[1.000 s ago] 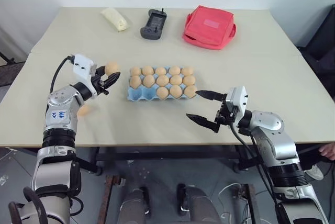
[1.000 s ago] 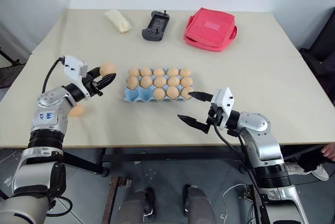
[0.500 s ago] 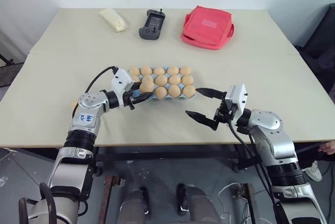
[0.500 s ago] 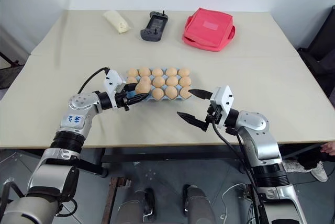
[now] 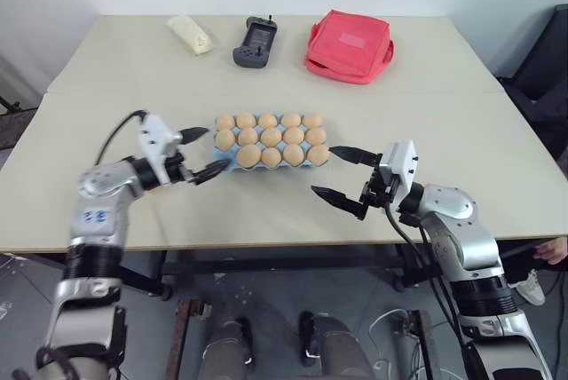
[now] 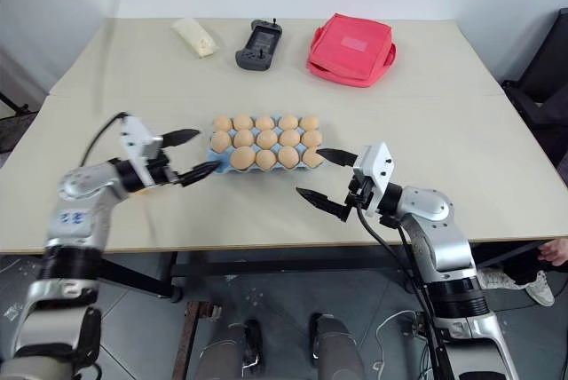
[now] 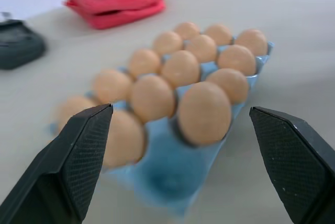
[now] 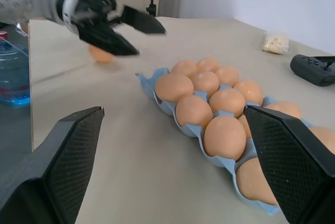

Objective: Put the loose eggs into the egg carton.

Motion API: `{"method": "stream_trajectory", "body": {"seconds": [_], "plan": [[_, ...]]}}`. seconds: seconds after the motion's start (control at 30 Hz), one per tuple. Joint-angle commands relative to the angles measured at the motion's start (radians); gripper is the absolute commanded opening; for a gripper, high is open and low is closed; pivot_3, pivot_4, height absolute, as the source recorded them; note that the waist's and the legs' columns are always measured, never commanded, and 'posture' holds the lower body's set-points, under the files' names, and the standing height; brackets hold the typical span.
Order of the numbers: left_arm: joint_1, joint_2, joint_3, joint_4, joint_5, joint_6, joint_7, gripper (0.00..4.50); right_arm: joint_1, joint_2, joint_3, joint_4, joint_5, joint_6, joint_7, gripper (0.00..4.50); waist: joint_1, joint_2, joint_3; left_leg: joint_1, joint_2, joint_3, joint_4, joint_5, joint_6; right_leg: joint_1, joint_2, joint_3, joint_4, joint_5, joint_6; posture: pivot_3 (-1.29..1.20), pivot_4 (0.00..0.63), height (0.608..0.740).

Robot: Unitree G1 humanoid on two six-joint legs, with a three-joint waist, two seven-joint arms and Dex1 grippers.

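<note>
The left gripper point(image 5: 197, 152) has released its egg; one loose egg point(image 8: 100, 54) is half-hidden.

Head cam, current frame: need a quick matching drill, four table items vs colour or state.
Things:
1. egg carton
2. pouch
3. handheld controller
4. left gripper

Colour or state:
a. red, at the far edge
b. open, empty, beside the carton's left end
c. light blue, nearly full of eggs
d. dark grey, between the pale packet and the pouch

Pairs: 1-c, 2-a, 3-d, 4-b
</note>
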Motion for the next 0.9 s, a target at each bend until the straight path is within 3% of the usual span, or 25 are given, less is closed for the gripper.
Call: {"method": "stream_trajectory", "body": {"seconds": [0.03, 0.23, 0.43, 0.57, 0.7, 0.9], "plan": [[0.129, 0.033, 0.155, -0.142, -0.102, -0.013, 0.012, 4.49, -0.040, 0.007, -0.001, 0.008, 0.019, -0.012, 0.033, 4.50, -0.004, 0.000, 0.000, 0.000, 0.000, 0.000, 0.000, 0.000, 0.000, 0.000, -0.001, 0.000, 0.000, 0.000, 0.000, 0.00, 0.150, 0.740], [0.418, 0.045, 0.370, -0.286, -0.151, 0.063, 0.133, 4.49, -0.062, 0.018, 0.006, 0.023, 0.025, -0.009, 0.076, 4.50, -0.012, 0.000, 0.000, -0.001, 0.000, 0.000, -0.003, 0.000, 0.000, 0.000, -0.002, 0.003, -0.003, -0.001, -0.002, 0.00, 0.150, 0.740], [0.619, -0.059, 0.546, -0.309, -0.199, 0.035, 0.253, 4.49, -0.068, 0.020, 0.013, 0.037, 0.019, -0.015, 0.101, 4.50, -0.012, 0.000, 0.000, -0.002, 0.000, 0.000, -0.010, -0.001, -0.001, -0.001, -0.002, 0.009, -0.014, -0.002, -0.005, 0.00, 0.150, 0.740], [0.659, -0.083, 0.527, -0.362, -0.241, 0.068, 0.252, 4.49, -0.075, 0.019, 0.013, 0.051, 0.015, -0.015, 0.111, 4.50, -0.006, -0.001, 0.000, -0.004, 0.000, 0.001, -0.016, -0.001, -0.001, 0.000, -0.002, 0.007, -0.024, -0.005, -0.013, 0.00, 0.150, 0.740], [0.643, -0.081, 0.477, -0.384, -0.228, 0.087, 0.265, 4.49, -0.082, 0.019, 0.012, 0.059, 0.011, -0.018, 0.115, 4.50, -0.009, -0.001, -0.001, -0.004, 0.000, 0.004, -0.018, -0.001, 0.000, 0.000, -0.002, 0.009, -0.025, -0.005, -0.013, 0.00, 0.150, 0.740], [0.487, -0.058, 0.331, -0.301, -0.147, 0.085, 0.289, 4.49, -0.082, 0.010, 0.008, 0.060, 0.009, -0.009, 0.118, 4.50, -0.008, -0.001, -0.001, -0.002, -0.001, 0.004, -0.019, -0.001, -0.001, -0.001, -0.001, 0.008, -0.023, 0.001, -0.004, 0.00, 0.150, 0.740]]}}
